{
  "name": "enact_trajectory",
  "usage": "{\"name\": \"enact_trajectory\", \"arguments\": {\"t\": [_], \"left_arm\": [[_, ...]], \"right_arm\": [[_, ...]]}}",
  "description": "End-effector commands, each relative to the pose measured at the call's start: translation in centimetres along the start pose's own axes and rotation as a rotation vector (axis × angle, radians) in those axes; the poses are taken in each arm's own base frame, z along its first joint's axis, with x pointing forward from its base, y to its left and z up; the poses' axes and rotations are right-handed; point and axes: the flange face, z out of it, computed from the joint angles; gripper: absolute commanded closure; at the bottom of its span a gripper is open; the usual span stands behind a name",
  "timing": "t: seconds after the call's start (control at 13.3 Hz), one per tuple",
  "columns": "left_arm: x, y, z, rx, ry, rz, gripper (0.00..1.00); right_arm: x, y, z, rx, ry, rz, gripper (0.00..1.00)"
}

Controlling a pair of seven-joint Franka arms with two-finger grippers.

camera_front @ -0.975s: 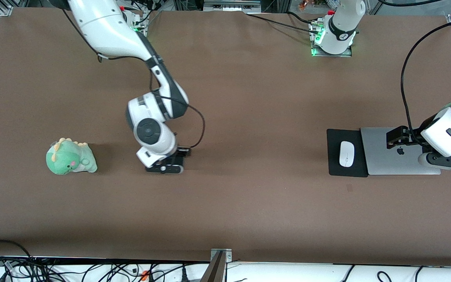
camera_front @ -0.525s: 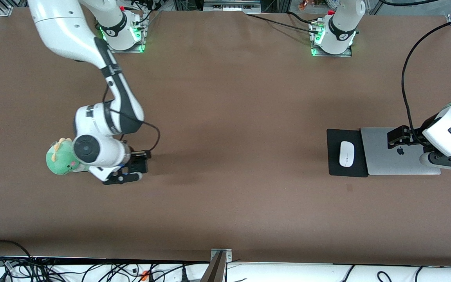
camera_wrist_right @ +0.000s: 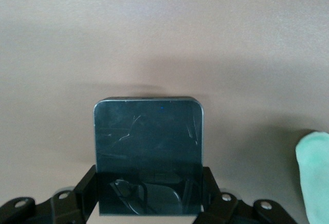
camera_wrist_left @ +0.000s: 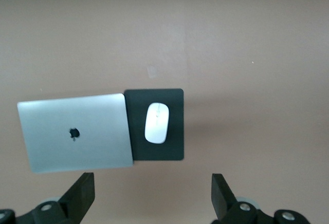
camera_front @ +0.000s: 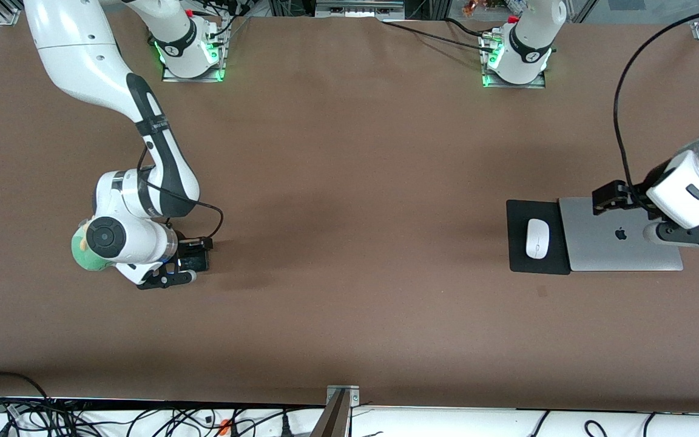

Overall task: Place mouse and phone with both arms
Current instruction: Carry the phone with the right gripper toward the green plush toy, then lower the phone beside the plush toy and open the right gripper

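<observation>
A green plush toy [camera_front: 82,252] sits mostly hidden under the right arm's wrist. Beside it, the right gripper [camera_front: 187,267] clamps the glossy black phone [camera_front: 193,262] by its edges above the brown table [camera_front: 349,243]. The white oval mouse [camera_front: 537,238] rests on a black mat [camera_front: 516,258], touching a closed silver laptop [camera_front: 604,246]. Above the laptop, the left gripper [camera_front: 674,233] hangs with fingers wide, partly cut off.

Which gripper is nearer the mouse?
Left. The left gripper hangs open over the laptop, beside the mouse. The right gripper holds the phone at the right arm's end of the table.
</observation>
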Motion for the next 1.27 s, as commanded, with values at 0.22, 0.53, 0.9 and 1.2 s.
{"name": "enact_trajectory", "arguments": {"t": [0.22, 0.53, 0.9, 1.2], "left_arm": [[-3.9, 0.4, -0.5, 0.001, 0.030, -0.028, 0.00], [-4.0, 0.7, -1.6, -0.014, 0.053, 0.074, 0.00], [-3.9, -1.0, -1.4, -0.019, 0.052, 0.090, 0.00], [-6.2, -2.9, -1.2, -0.029, 0.098, 0.132, 0.00]], "right_arm": [[-0.7, 2.2, 3.3, 0.013, 0.035, 0.042, 0.37], [-0.4, 1.7, 0.9, 0.020, 0.069, 0.077, 0.00], [-1.7, -0.1, -10.0, 0.040, 0.099, 0.080, 0.00], [-4.8, -0.5, -18.4, 0.047, 0.100, 0.062, 0.00]]}}
